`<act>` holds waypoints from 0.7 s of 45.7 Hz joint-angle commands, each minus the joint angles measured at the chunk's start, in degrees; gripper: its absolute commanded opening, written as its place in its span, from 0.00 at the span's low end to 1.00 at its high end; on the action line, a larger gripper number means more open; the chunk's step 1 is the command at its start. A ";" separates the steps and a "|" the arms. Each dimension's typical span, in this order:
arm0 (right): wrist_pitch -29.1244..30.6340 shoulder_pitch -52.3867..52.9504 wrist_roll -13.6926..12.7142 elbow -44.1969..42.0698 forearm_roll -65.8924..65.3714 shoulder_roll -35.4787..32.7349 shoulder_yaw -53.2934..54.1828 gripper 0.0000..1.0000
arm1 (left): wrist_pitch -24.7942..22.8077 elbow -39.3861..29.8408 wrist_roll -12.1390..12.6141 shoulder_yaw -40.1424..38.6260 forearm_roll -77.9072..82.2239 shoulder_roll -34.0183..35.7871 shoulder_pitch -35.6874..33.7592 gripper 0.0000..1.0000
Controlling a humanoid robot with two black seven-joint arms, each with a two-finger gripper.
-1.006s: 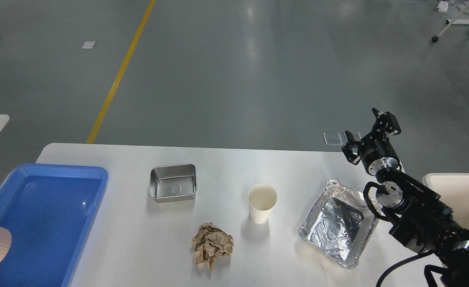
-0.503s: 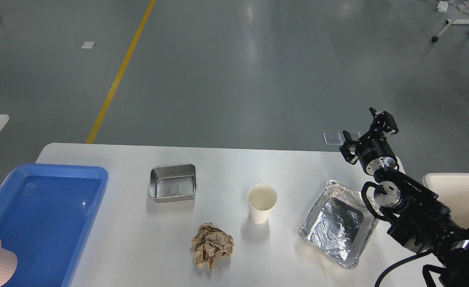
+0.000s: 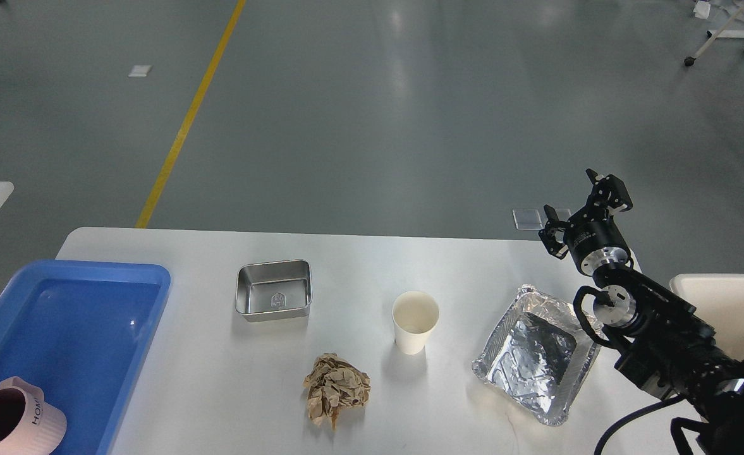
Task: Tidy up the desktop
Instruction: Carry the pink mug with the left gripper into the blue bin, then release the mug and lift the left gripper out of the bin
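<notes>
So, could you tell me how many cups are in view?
2: a white paper cup stands mid-desktop; a pink cup sits over the blue bin, bottom left corner.

The only legible lettering is on the pink ribbed mug at about 8 o'clock in the head view, in the near corner of the blue bin: dark capitals running up its side read "HOM", with the rest of the word cut off by the curve of the mug. The steel tray at about 10 o'clock on the bench carries a small embossed emblem on its floor, too small to read
</notes>
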 commanded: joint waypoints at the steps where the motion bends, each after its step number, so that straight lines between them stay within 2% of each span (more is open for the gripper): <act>1: 0.00 0.03 0.00 -0.08 0.01 -0.02 0.00 1.00 | 0.78 2.70 0.52 -0.04 -0.12 -3.04 0.60 0.00; 16: 0.00 0.12 0.00 -0.08 0.01 -0.11 0.00 1.00 | -0.10 3.14 0.78 0.13 -0.03 -3.92 1.04 0.00; 17: 0.00 0.12 0.00 -0.08 0.01 -0.02 0.00 1.00 | -0.19 3.05 0.78 0.13 -0.03 -3.92 0.96 0.03; 24: 0.00 0.12 0.00 -0.08 -0.08 0.07 0.00 1.00 | -1.24 2.62 -0.27 -1.09 -0.21 -3.31 0.43 0.47; 28: 0.00 0.12 0.00 -0.08 0.01 0.07 0.00 1.00 | -3.17 2.26 -0.27 -3.11 -1.00 -2.96 0.52 0.78; 30: 0.00 0.12 0.00 -0.08 -0.08 0.07 0.00 1.00 | -4.23 2.26 -0.27 -4.34 -1.70 -2.87 0.61 0.98; 32: 0.00 0.12 0.00 -0.08 0.01 -0.02 0.00 1.00 | -5.28 2.26 -0.19 -5.40 -1.97 -2.78 0.69 0.99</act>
